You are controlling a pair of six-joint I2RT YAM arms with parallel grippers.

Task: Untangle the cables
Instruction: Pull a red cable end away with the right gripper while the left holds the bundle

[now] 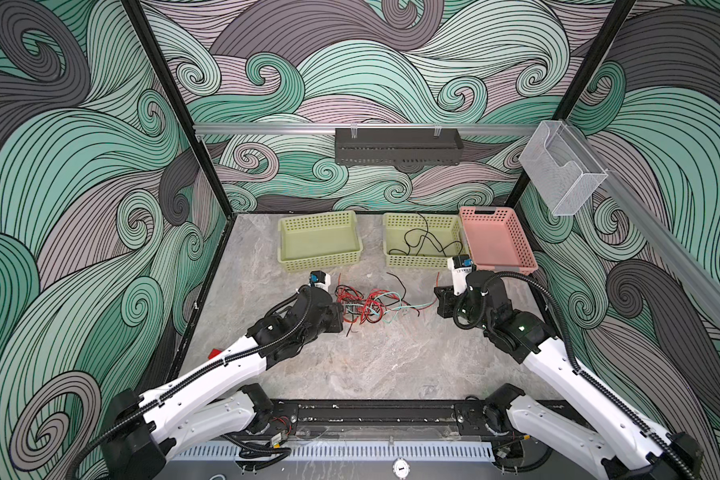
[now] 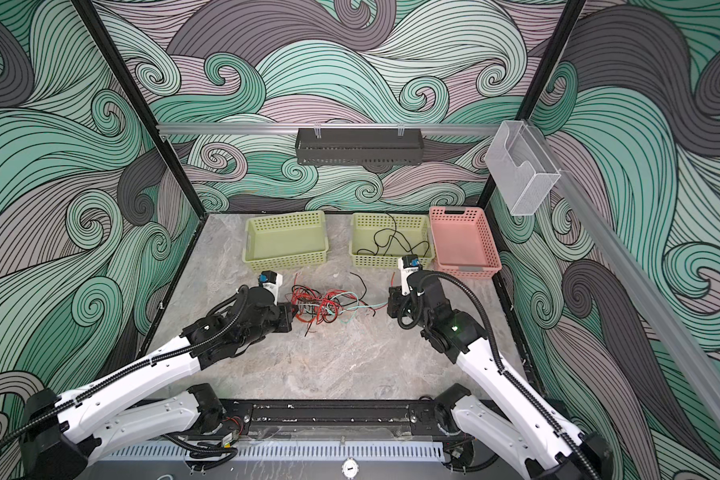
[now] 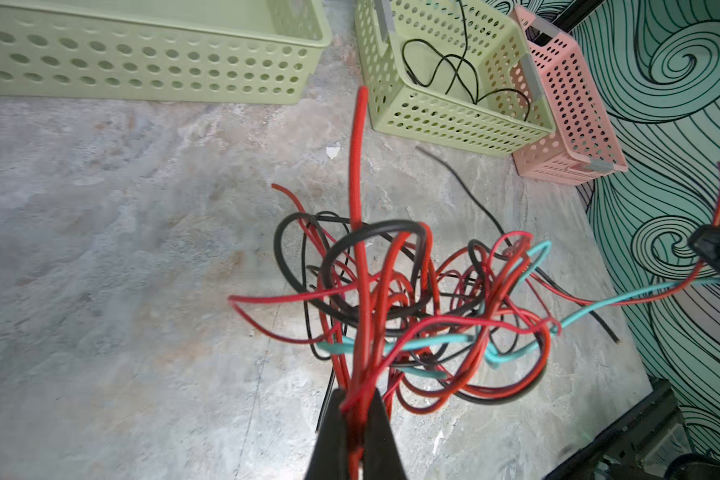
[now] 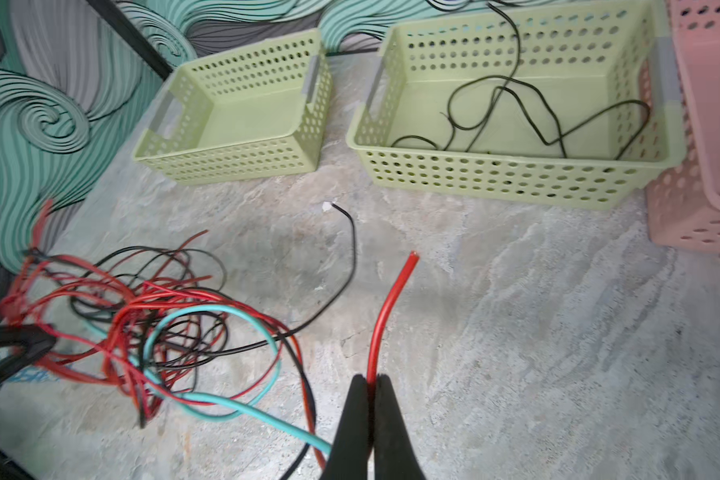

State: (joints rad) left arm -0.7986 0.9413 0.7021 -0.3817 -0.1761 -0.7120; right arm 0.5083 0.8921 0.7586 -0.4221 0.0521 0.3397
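Red, black and teal cables (image 1: 364, 305) knot mid-frame; left gripper (image 3: 356, 411) clamps several red strands, right gripper (image 4: 373, 384) one red cable (image 4: 385, 307); inner crossings untraceable.

Walls (image 1: 391, 62) carry swirling teal, grey and mauve waves. The table (image 1: 371, 365) is grey and marbled. A black rack (image 1: 398, 145) hangs on the back rail (image 1: 267, 129).

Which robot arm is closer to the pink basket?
Right. The right arm's fingers, pinching a red wire, sit near the front corner of the pink basket; the left arm's fingers grip the cable tangle, much farther off.
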